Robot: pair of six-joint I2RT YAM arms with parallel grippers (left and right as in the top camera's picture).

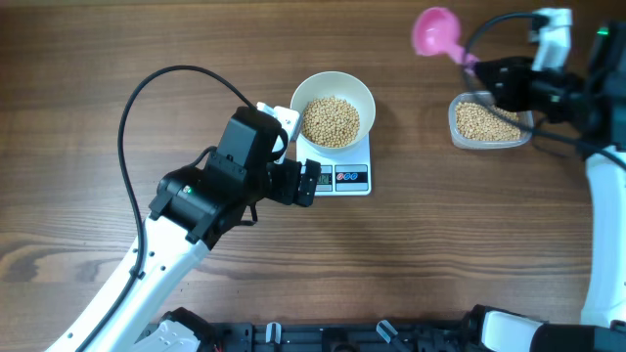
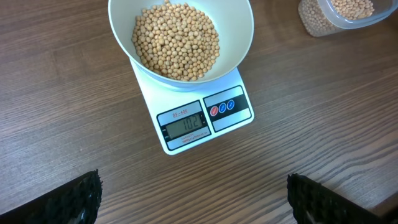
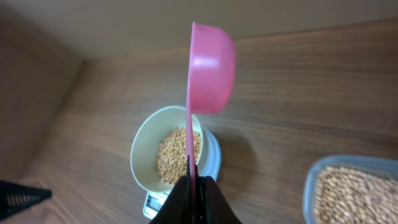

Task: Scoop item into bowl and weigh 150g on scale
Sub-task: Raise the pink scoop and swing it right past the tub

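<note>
As seen from above and from both wrists, largest first:

1. Table (image 1: 78,78). Brown wood grain, bearing every entry below.
2. Left arm (image 1: 156,254). White link, black wrist housing, reaching in from the near left edge toward the scale. Black cable (image 1: 179,68) looped beyond it.
3. Right arm (image 1: 604,244). White, along the right edge, with its black wrist housing over the far side of the tub.
4. Left gripper (image 2: 196,202). Spread wide, with black ribbed fingers (image 2: 74,199) at either lower corner of the wrist view and bare table between them. Just short of the scale's front edge, touching nothing.
5. Right gripper (image 3: 198,198). Pressed together on the scoop's thin handle, pinching it.
6. Bowl (image 1: 364,98). Round, deep, plain white. Seated on the scale near table centre, wider than the platform beneath.
7. Tub (image 1: 456,137). Clear plastic, rounded-rectangular. Well apart to the right of the bowl, partly under the right wrist.
8. Scale (image 1: 352,180). Small, flat, white, under the bowl, with only the front panel showing from overhead. Grey display (image 2: 185,123) reading apparently 102, with one red and two blue buttons beside it.
9. Scoop (image 1: 435,31). Pink, with a round cup on a thin handle. Held in the air beyond the tub's far left corner, apart from both bowl and tub. Turned on edge in the right wrist view.
10. Beans (image 1: 331,119). Small, round, tan. One heap covering the bowl's bottom, a second lot (image 1: 477,122) in the tub.
</note>
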